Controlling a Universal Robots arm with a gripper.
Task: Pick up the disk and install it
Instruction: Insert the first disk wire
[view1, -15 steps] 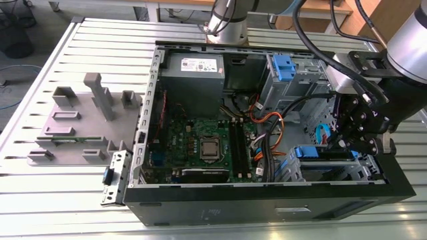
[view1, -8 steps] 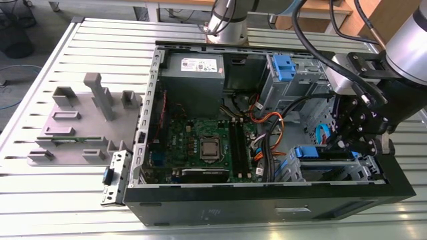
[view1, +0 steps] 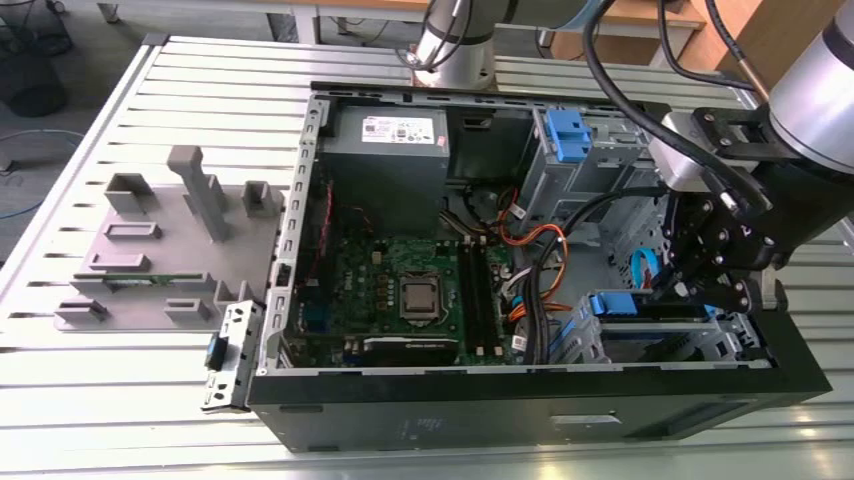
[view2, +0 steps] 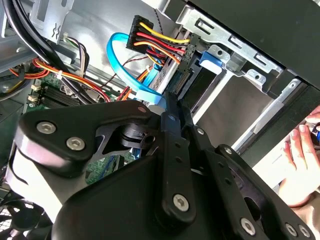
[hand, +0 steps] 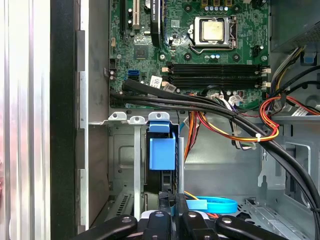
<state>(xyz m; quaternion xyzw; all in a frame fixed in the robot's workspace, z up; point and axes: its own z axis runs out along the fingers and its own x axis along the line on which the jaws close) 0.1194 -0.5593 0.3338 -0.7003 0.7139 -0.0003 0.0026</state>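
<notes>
Partly hidden, the disk (hand: 162, 152) sat edge-on in the drive cage (hand: 125, 150) at lower centre of the first wrist view, only its blue carrier and a dark sliver showing. Gripper (hand: 172, 202) fingertips reached up from the frame's lower edge; jaws looked narrow, nearly together, directly below the carrier, contact not discernible. At lower right of the exterior view, the gripper (view1: 707, 290) hid only part of the bay.

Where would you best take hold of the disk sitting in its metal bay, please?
Probably by the blue frame at its exposed end, coming in from the case's open side. The disk stands on edge between the bay's metal walls, so its broad faces look blocked.
</notes>
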